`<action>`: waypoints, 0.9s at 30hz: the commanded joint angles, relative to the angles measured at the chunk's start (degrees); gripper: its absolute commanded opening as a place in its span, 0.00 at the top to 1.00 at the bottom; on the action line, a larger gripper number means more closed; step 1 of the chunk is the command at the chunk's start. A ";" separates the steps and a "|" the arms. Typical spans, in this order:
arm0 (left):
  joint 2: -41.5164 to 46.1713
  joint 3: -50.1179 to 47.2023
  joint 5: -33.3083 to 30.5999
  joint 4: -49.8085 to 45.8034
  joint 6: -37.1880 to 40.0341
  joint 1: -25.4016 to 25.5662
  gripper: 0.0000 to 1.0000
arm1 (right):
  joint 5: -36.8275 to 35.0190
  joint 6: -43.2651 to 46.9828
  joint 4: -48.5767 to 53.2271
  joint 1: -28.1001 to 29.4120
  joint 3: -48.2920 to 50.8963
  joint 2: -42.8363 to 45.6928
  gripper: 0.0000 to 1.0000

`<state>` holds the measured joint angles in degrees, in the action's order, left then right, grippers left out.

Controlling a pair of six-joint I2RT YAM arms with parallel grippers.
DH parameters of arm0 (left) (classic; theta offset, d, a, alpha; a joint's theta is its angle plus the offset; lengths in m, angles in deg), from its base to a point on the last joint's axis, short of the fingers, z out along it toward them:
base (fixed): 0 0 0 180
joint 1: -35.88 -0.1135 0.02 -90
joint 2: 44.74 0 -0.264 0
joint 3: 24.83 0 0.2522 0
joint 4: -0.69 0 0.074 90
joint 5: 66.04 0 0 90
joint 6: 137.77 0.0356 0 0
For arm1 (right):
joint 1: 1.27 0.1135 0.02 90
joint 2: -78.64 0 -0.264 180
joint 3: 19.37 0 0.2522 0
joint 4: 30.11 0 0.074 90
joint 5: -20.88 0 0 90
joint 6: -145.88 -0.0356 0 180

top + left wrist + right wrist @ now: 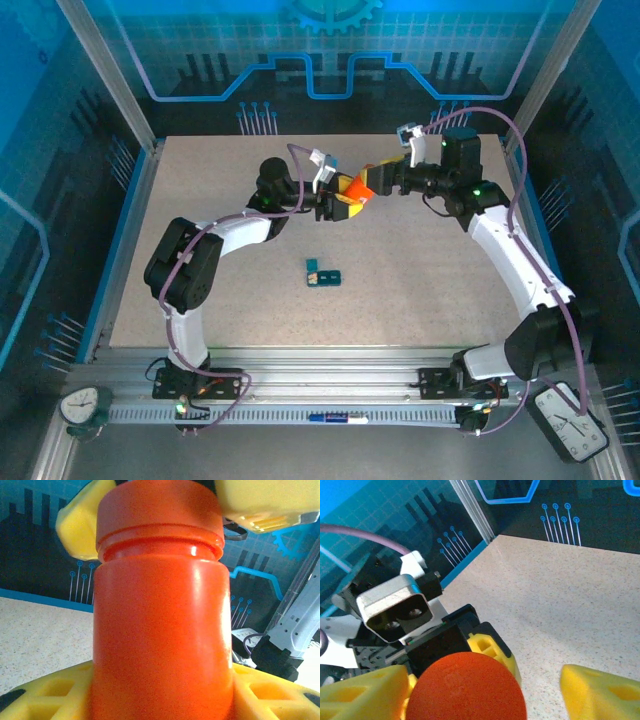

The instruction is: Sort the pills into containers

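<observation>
An orange bottle (pixel 356 190) with its cap on hangs above the far middle of the table, and my left gripper (pixel 338 204) is shut on its body. In the left wrist view the bottle (pixel 160 620) rises between the yellow fingers (pixel 45 695). My right gripper (pixel 374 180) meets it from the right, straddling the cap (pixel 465 690). In the right wrist view, bare table shows between the cap and that gripper's right finger (pixel 597 692), so the right gripper (pixel 480 692) stands open. The dark-teal containers (pixel 323 274) lie mid-table, apart from both grippers. The pills are out of view.
Blue rails (pixel 118 250) border the beige table (pixel 230 310) at left and right, and a patterned blue wall closes the back. Two clocks (pixel 86 408) sit off the table at the near corners.
</observation>
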<state>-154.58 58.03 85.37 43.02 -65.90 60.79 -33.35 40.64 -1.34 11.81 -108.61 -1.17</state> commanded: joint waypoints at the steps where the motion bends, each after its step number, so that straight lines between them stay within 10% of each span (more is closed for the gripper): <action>1: -0.36 1.74 1.87 3.33 -1.03 -0.52 1.00 | 2.33 0.50 0.99 0.19 -1.68 -0.44 0.29; 14: 0.22 1.55 0.61 3.50 -0.16 -0.52 1.00 | -5.12 -7.54 -3.64 2.95 5.62 0.77 0.64; 27: 7.43 -4.49 -15.21 -7.02 19.01 1.75 1.00 | -30.27 -30.26 -12.51 12.81 16.18 3.79 0.63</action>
<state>-152.90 53.05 78.02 35.13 -54.86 60.74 -58.53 17.36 -16.16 21.03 -94.43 3.31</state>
